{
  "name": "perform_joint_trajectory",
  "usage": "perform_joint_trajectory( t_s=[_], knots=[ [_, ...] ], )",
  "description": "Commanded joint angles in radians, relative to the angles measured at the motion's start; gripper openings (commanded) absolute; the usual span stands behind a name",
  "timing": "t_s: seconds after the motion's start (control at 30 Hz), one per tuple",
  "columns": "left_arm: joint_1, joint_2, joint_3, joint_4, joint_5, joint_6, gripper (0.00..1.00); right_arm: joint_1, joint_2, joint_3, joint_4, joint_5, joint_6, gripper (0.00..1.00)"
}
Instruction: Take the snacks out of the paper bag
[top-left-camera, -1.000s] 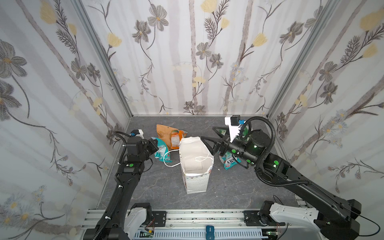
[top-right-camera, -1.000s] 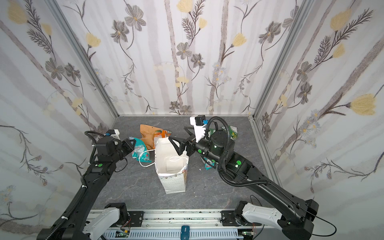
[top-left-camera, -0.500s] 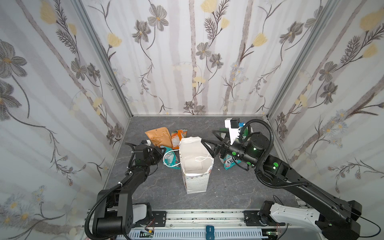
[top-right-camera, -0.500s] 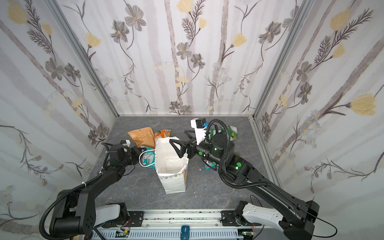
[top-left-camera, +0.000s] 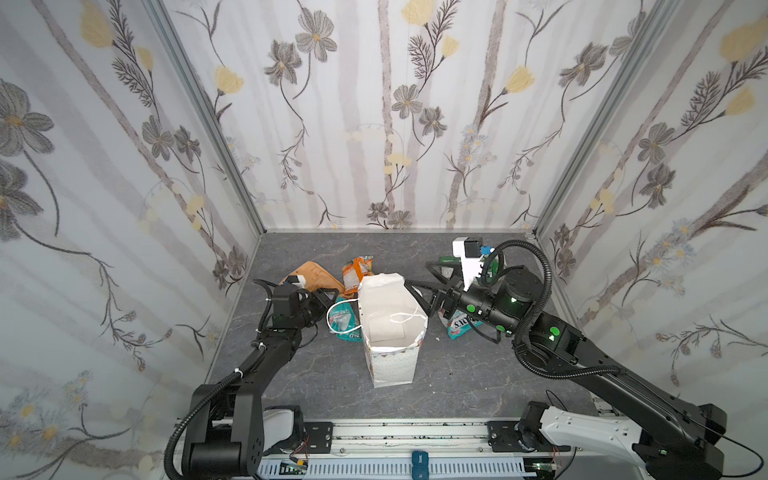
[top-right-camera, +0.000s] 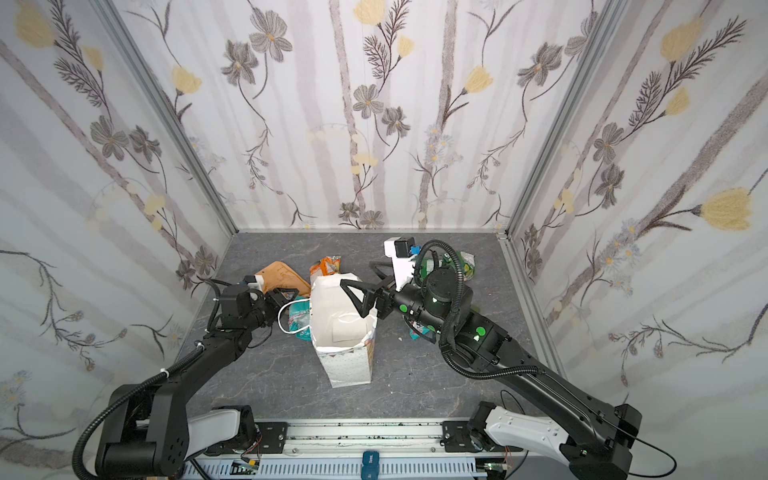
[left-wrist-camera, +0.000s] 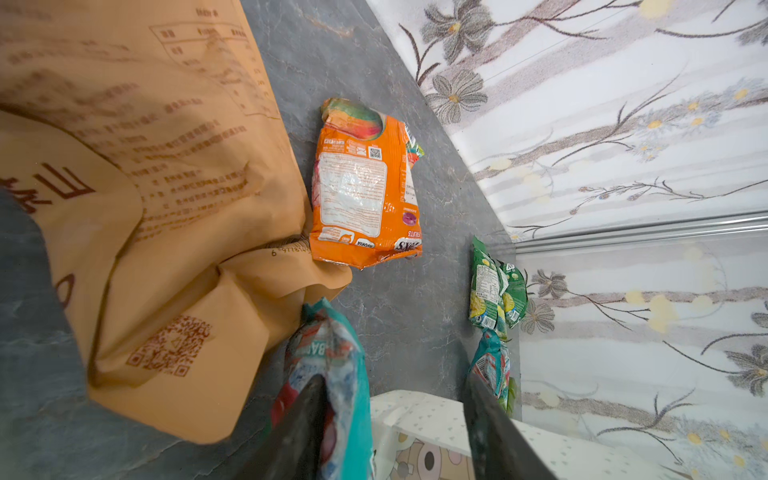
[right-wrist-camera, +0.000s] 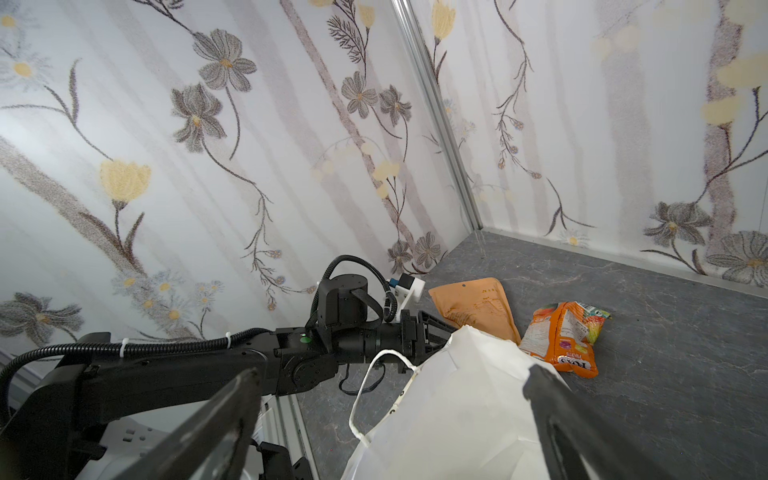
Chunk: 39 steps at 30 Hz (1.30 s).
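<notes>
Six crinkly snack packets lie on the grey stone-look tabletop (top-left-camera: 457, 374), all of them outside the tall white paper bag (top-left-camera: 392, 368) with the small triangle print. The bag stands upright in the middle, its mouth open to the top. On the left of it, toward the back, lie a flat tan-orange pouch (top-left-camera: 311, 276) and a small orange-white packet (top-left-camera: 357, 270). One teal packet (top-left-camera: 343, 324) lies just beside the bag's left wall. On the right of the bag lies a second teal packet (top-left-camera: 459, 326) marked "FOX'S". Two green packets (left-wrist-camera: 494, 286) lie near the back corner, partly hidden behind the right arm (top-left-camera: 582, 357) in both top views.

The left gripper (top-left-camera: 326, 297) is low over the tabletop, close to the first teal packet. Its jaws are parted and grasp nothing. The right gripper (top-right-camera: 359, 277) is at the right rim of the bag's mouth with jaws spread wide. The paper edge is between them, and they do not close on it.
</notes>
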Motion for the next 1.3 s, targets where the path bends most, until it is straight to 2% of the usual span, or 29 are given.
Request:
perform_joint_trajectory(
  t_s=[0.0, 0.13, 0.27, 0.43, 0.53, 0.67, 0.77, 0.83, 0.9, 0.97, 1.03, 1.07, 1.13, 1.2, 1.27],
  knots=[
    [-0.001, -0.065, 0.038, -0.173, -0.077, 0.086, 0.72, -0.003, -0.011, -0.003, 0.041, 0.043, -0.020, 1.00],
    [-0.003, -0.166, 0.092, -0.331, -0.158, 0.168, 0.89, -0.020, -0.035, -0.011, 0.033, 0.155, -0.037, 1.00],
    [-0.003, -0.263, 0.153, -0.473, -0.267, 0.262, 1.00, -0.074, -0.081, -0.063, 0.026, 0.342, -0.026, 1.00],
    [-0.001, -0.352, 0.179, -0.559, -0.492, 0.389, 1.00, -0.285, -0.178, -0.218, 0.041, 0.497, 0.032, 1.00],
    [0.006, -0.386, 0.148, -0.528, -0.650, 0.424, 1.00, -0.419, -0.243, -0.341, 0.070, 0.560, 0.022, 1.00],
    [0.042, -0.408, 0.069, -0.370, -0.707, 0.473, 1.00, -0.615, -0.322, -0.541, 0.140, 0.592, 0.017, 1.00],
    [0.057, -0.392, 0.028, -0.275, -0.730, 0.528, 1.00, -0.755, -0.375, -0.728, 0.286, 0.587, -0.002, 1.00],
    [0.061, -0.366, 0.009, -0.233, -0.760, 0.547, 1.00, -0.818, -0.387, -0.829, 0.377, 0.598, -0.019, 1.00],
    [0.062, -0.332, -0.070, -0.085, -0.785, 0.562, 1.00, -0.864, -0.375, -0.912, 0.488, 0.616, -0.042, 1.00],
    [0.068, -0.298, -0.209, 0.195, -0.763, 0.596, 1.00, -0.894, -0.325, -0.991, 0.633, 0.615, -0.085, 1.00],
    [0.073, -0.238, -0.321, 0.493, -0.667, 0.713, 1.00, -0.905, -0.244, -1.024, 0.749, 0.612, -0.120, 1.00],
    [0.074, -0.196, -0.326, 0.531, -0.662, 0.731, 1.00, -0.907, -0.190, -1.024, 0.792, 0.603, -0.135, 1.00],
    [0.075, -0.132, -0.293, 0.502, -0.655, 0.732, 1.00, -0.910, -0.082, -1.006, 0.892, 0.564, -0.166, 1.00],
    [0.075, -0.061, -0.279, 0.538, -0.639, 0.755, 1.00, -0.910, 0.004, -0.942, 0.892, 0.498, -0.215, 1.00],
    [0.079, 0.009, -0.249, 0.518, -0.654, 0.769, 1.00, -0.910, 0.102, -0.915, 1.013, 0.476, -0.250, 1.00]
  ],
)
